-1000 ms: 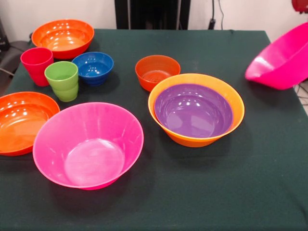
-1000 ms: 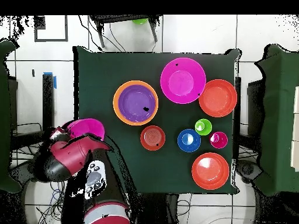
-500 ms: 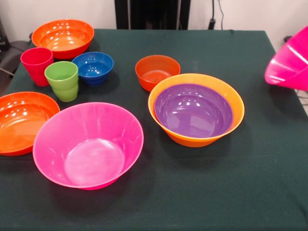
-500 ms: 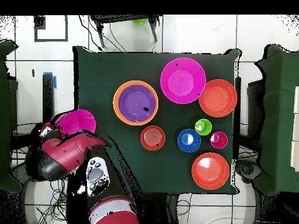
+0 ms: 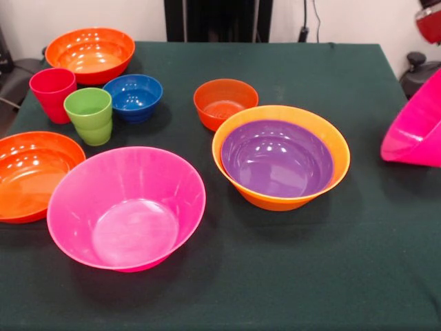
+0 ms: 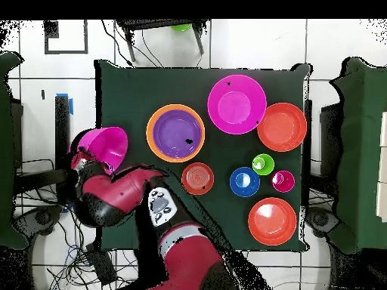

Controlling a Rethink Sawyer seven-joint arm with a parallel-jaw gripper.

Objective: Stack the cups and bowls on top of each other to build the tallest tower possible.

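My gripper point(image 6: 85, 157) is shut on a hot pink bowl point(image 5: 415, 131), holding it tilted in the air at the table's right edge; its fingers are hidden behind the bowl point(image 6: 106, 146). A second hot pink bowl point(image 5: 127, 207) stands upright at the front. The purple bowl point(image 5: 275, 157) sits nested in the large orange bowl point(image 5: 329, 138). The small red-orange bowl point(image 5: 225, 102), small blue bowl point(image 5: 133, 95), lime green cup point(image 5: 89, 114) and red cup point(image 5: 52, 92) stand apart behind them. Two shallow red-orange bowls point(image 5: 89, 52) point(image 5: 31, 172) lie at the left. No tower with an upturned pink base shows.
The dark green tablecloth point(image 5: 310, 262) covers the table. The red arm point(image 6: 121, 198) reaches over the table's corner in the overhead view. Part of the robot point(image 5: 428, 24) shows at the top right of the front view.
The held pink bowl has moved right and then toward the front at the table's right edge and tipped steeper. The arm has swung further over the table's corner. Nothing on the table has moved.
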